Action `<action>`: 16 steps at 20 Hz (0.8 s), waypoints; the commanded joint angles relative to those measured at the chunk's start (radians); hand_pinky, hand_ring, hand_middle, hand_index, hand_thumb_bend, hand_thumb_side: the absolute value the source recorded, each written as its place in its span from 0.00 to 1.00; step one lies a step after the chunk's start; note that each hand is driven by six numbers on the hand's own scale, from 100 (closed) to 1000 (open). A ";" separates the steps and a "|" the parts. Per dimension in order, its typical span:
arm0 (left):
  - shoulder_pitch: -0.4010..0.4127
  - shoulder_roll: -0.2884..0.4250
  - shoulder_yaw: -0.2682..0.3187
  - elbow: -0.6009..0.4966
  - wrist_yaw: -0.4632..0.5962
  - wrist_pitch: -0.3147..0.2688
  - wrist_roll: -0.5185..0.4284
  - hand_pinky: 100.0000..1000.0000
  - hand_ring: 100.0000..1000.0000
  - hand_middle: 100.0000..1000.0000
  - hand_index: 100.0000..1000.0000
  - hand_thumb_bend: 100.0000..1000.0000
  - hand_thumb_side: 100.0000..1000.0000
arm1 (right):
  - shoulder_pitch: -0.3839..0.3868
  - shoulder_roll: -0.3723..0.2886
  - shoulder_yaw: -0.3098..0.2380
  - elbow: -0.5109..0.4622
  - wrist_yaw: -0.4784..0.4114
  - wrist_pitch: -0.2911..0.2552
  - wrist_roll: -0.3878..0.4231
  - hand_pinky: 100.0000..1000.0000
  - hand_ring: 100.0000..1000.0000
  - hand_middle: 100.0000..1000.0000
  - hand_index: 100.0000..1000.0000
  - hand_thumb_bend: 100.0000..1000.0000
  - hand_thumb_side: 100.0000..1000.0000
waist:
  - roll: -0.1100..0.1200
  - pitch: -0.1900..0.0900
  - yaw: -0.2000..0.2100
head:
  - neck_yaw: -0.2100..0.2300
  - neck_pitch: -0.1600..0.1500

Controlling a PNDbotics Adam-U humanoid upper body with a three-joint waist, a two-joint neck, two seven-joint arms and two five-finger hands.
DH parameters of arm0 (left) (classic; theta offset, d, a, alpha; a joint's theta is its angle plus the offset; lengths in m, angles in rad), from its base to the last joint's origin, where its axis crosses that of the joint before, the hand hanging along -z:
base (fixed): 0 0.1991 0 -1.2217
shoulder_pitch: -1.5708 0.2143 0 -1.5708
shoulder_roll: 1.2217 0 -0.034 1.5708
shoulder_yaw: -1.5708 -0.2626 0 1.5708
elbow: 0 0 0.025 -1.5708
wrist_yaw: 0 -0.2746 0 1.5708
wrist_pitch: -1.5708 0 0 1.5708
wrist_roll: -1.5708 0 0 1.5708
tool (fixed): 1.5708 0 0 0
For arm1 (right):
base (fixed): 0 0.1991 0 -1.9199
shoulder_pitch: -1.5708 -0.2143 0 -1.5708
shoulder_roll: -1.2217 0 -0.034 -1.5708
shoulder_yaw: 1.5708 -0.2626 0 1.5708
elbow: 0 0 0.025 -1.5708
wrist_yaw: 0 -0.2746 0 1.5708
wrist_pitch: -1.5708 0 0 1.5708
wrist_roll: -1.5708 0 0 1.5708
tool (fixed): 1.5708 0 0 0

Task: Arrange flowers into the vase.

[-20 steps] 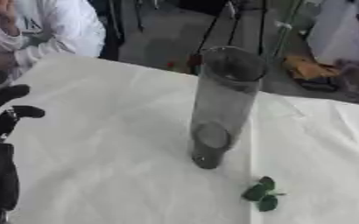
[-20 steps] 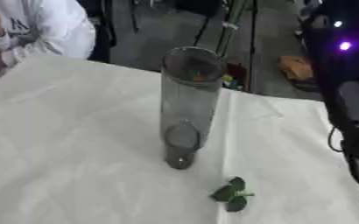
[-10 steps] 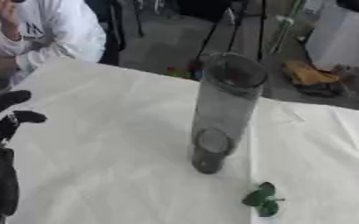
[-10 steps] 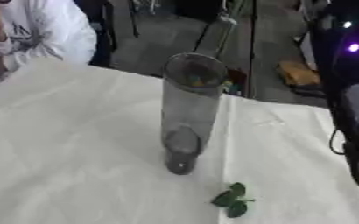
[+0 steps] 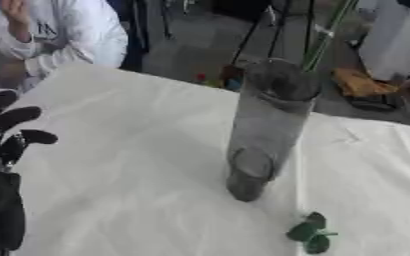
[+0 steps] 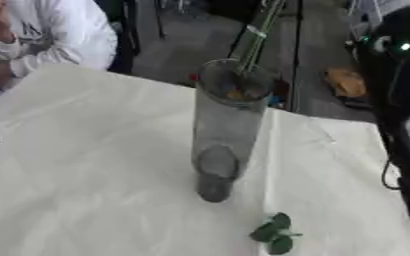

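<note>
A tall clear glass vase point(image 5: 265, 125) stands upright in the middle of the white-clothed table point(image 5: 130, 200). A bundle of thin green flower stems point(image 6: 259, 32) slants down from the top edge, and its lower end reaches the vase's mouth. What holds the stems is out of view above. My right arm point(image 6: 401, 75) shows as a black mass with a green light at the right edge; its hand does not show. My left hand point(image 5: 12, 132) rests at the left edge, fingers up and relaxed, holding nothing.
A small sprig of green leaves point(image 5: 309, 234) lies on the cloth in front and to the right of the vase. A person in white point(image 5: 64, 30) sits at the table's far left corner. Tripod legs point(image 5: 261, 27) and clutter stand on the floor beyond the far edge.
The green stems have come down and closer to the vase's mouth. The camera has shifted a little. The left hand has stayed where it was.
</note>
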 commanded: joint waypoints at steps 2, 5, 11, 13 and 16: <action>-0.018 0.000 -0.004 -0.018 -0.003 -0.001 -0.003 0.49 0.65 0.67 0.91 0.32 1.00 | -0.010 -0.039 0.001 -0.020 -0.018 -0.019 0.055 0.00 0.00 0.00 0.00 0.07 0.56 | 0.006 -0.014 0.005 | 0.002 -0.015; -0.019 -0.001 -0.005 -0.018 -0.004 0.000 -0.004 0.49 0.65 0.67 0.91 0.32 1.00 | -0.008 -0.041 0.003 -0.019 -0.023 -0.019 0.068 0.00 0.00 0.00 0.00 0.07 0.56 | 0.003 -0.009 0.007 | 0.003 -0.015; -0.021 -0.002 -0.005 -0.018 -0.006 0.000 -0.004 0.49 0.65 0.67 0.91 0.32 1.00 | -0.005 -0.048 -0.004 -0.031 -0.038 -0.050 0.105 0.00 0.00 0.00 0.00 0.07 0.54 | 0.000 -0.002 0.012 | 0.005 -0.024; -0.021 -0.002 -0.004 -0.018 -0.006 0.001 -0.004 0.49 0.65 0.67 0.91 0.31 1.00 | 0.000 -0.053 -0.001 -0.037 -0.041 -0.065 0.133 0.00 0.00 0.00 0.00 0.06 0.54 | -0.002 0.000 0.012 | 0.008 -0.026; -0.020 -0.002 -0.005 -0.018 -0.007 0.002 -0.004 0.49 0.65 0.67 0.91 0.31 1.00 | 0.002 -0.058 0.002 -0.039 -0.046 -0.077 0.162 0.00 0.00 0.00 0.00 0.06 0.53 | -0.004 0.003 0.011 | 0.009 -0.030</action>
